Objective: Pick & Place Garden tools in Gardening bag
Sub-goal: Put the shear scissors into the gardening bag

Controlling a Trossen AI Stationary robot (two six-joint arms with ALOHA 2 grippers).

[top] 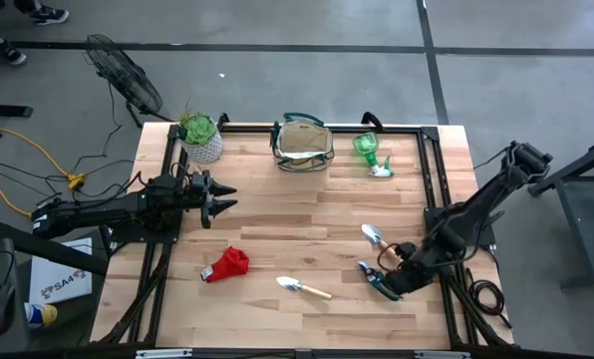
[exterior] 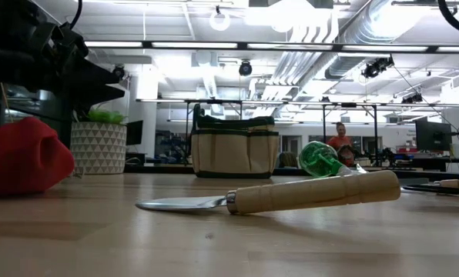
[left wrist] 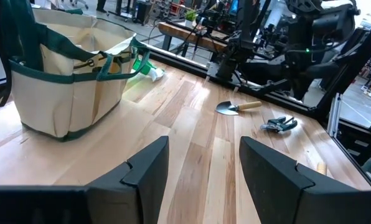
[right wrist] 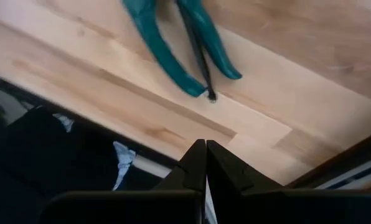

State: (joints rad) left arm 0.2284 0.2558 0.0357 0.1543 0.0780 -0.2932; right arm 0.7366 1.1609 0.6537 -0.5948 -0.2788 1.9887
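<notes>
High view shows the worktop [top: 307,199] with the tools scattered across it and the bag [top: 303,146] standing upright at the far edge, mouth open to the top, so things can be dropped straight in. None of the tools appears to be in it yet, though its inside is hard to read.

Low at the near right corner, the right pincer [top: 389,283] has its fingers [right wrist: 201,163] pressed together with nothing between them. It sits just beside the green-handled shears [top: 375,276]; the right wrist view has the shears' handles [right wrist: 173,43] lying flat on the wood ahead of the closed tips. A grasp would likely need the fingers spread first.

The left pincer [top: 220,197] waits above the left side, released, its fingers [left wrist: 145,168] partly open and aimed across toward the bag.

One trowel [top: 302,287] lies near the front edge, a second trowel [top: 377,237] sits just beyond the shears, the red cloth [top: 227,264] is crumpled front left, and the green plastic piece [top: 370,152] rests beside the bag. A potted plant [top: 199,136] stands at the far left corner.
</notes>
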